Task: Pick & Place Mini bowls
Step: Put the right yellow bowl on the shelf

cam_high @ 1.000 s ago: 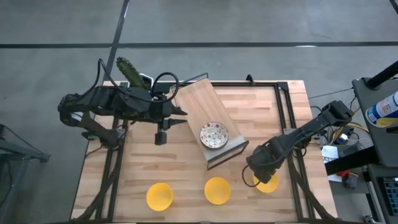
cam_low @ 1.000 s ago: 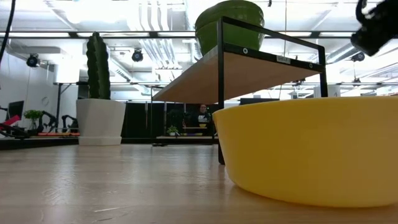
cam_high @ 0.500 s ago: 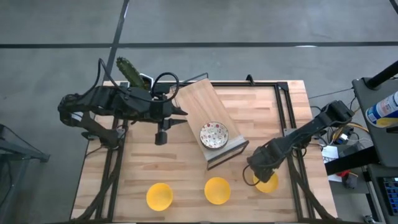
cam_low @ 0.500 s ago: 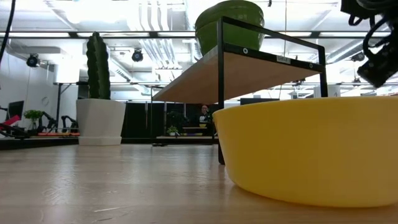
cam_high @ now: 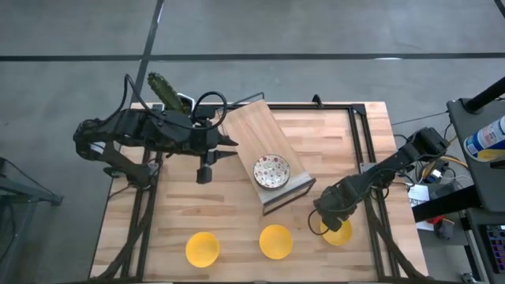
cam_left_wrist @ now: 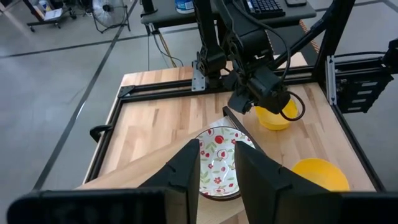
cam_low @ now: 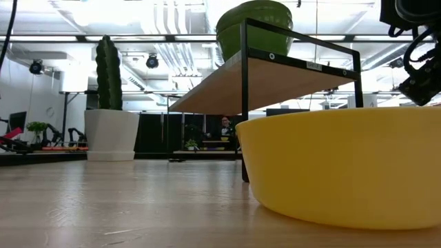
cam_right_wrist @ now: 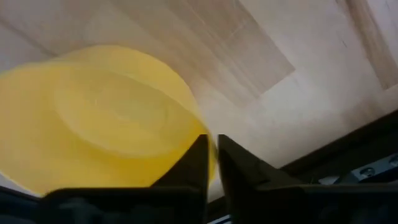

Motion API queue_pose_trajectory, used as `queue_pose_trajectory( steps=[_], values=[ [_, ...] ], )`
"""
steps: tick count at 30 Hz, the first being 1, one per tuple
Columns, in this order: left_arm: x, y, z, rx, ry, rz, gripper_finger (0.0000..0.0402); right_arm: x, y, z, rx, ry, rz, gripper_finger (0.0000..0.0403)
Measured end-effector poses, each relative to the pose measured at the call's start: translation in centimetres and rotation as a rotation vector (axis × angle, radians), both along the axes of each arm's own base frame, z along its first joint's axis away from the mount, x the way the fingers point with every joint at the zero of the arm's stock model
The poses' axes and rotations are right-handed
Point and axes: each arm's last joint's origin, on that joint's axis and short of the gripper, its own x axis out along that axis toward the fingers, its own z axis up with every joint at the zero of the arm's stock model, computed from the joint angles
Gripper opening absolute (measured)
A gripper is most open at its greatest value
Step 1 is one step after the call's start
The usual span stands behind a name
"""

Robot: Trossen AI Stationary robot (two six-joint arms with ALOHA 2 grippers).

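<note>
Three yellow mini bowls stand on the table near its front edge. A green bowl with a white, red-speckled inside sits on the slanted wooden shelf. My right gripper is down at the rightmost yellow bowl, shut on it. My left gripper hovers over the far left of the table, pointing at the shelf. It is open by a narrow gap and holds nothing. Its wrist view looks onto the speckled bowl. My right gripper holds the rightmost yellow bowl by its rim, on the side toward the shelf. The rim stands between the two fingers, one inside the bowl and one outside. The fingers come from above, slanting in from the table's right. The bowl stands upright on the table.
A cactus in a white pot stands at the far left corner. The shelf's black metal frame stands mid-table, close to the right gripper. A black frame rail runs along the table's right side. A yellow bowl fills the low view's right.
My right gripper has come down toward the rightmost yellow bowl; in the low view it drops from the top corner to just behind a yellow bowl's rim. The bowls and the left arm have kept still.
</note>
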Motion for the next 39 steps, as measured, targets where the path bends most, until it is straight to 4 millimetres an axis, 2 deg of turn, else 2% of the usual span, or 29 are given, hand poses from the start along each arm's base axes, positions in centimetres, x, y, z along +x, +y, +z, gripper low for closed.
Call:
queue_pose_trajectory(
  steps=[5,10,16,23,29,32,39],
  values=[
    [0.0,0.0,0.0,0.009,0.001,-0.004,0.0094,0.0,0.2,0.3,0.056,0.036,-0.036,0.0010],
    [0.0,0.0,0.0,0.009,0.001,-0.004,0.0094,0.5,0.6,2.5,0.155,0.000,-0.049,0.0009],
    [0.0,0.0,0.0,0.020,0.002,-0.009,0.0094,1.2,0.8,7.7,0.212,-0.132,-0.111,0.0008],
    [-0.1,0.0,0.0,0.028,0.002,-0.013,0.0094,0.6,0.2,15.0,0.166,-0.262,-0.205,0.0008],
    [-0.1,0.0,0.0,0.050,0.004,-0.023,0.0094,-0.4,-1.9,20.0,0.039,-0.299,-0.327,0.0008],
    [-0.1,0.0,0.0,0.059,0.004,-0.027,0.0094,-0.5,-3.3,21.7,-0.030,-0.307,-0.359,0.0008],
    [-0.1,0.0,0.0,0.050,0.004,-0.024,0.0094,0.2,-7.2,24.9,-0.113,-0.505,-0.437,0.0008]
  ],
)
